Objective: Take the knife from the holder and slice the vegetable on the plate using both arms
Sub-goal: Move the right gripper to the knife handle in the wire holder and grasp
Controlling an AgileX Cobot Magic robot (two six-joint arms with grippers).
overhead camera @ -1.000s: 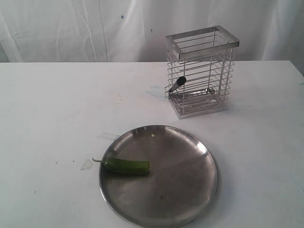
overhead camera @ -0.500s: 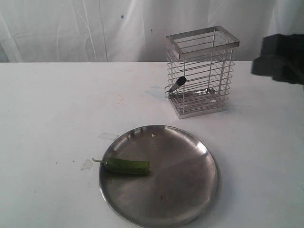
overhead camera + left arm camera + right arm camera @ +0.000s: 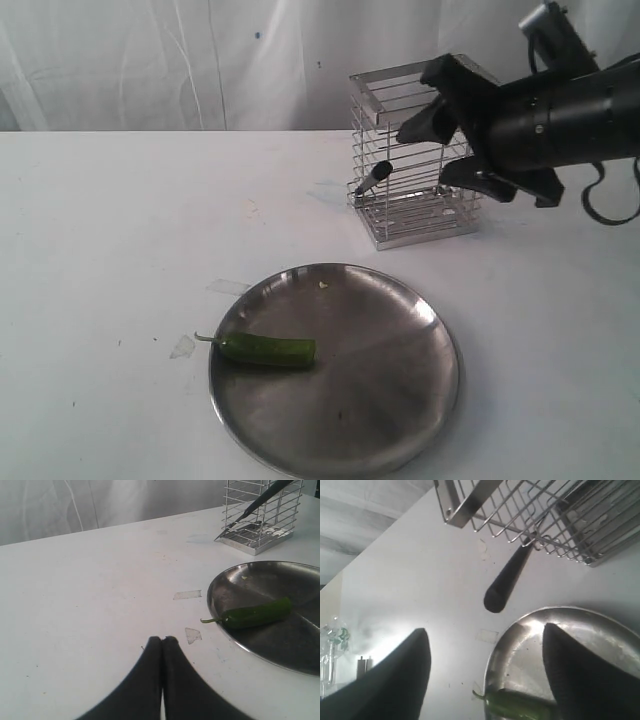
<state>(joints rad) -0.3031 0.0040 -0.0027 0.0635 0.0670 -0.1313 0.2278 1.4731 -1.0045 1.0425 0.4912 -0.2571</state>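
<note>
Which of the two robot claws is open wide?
The right gripper, the one up by the wire holder. Its jaws stand wide apart with nothing between them. The left gripper is pinched shut, its fingers pressed together.

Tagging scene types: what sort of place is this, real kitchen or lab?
Most likely a lab tabletop staged for a kitchen task: a plain white table against a white cloth backdrop, with a wire holder, a steel plate and a green chili set out.
</note>
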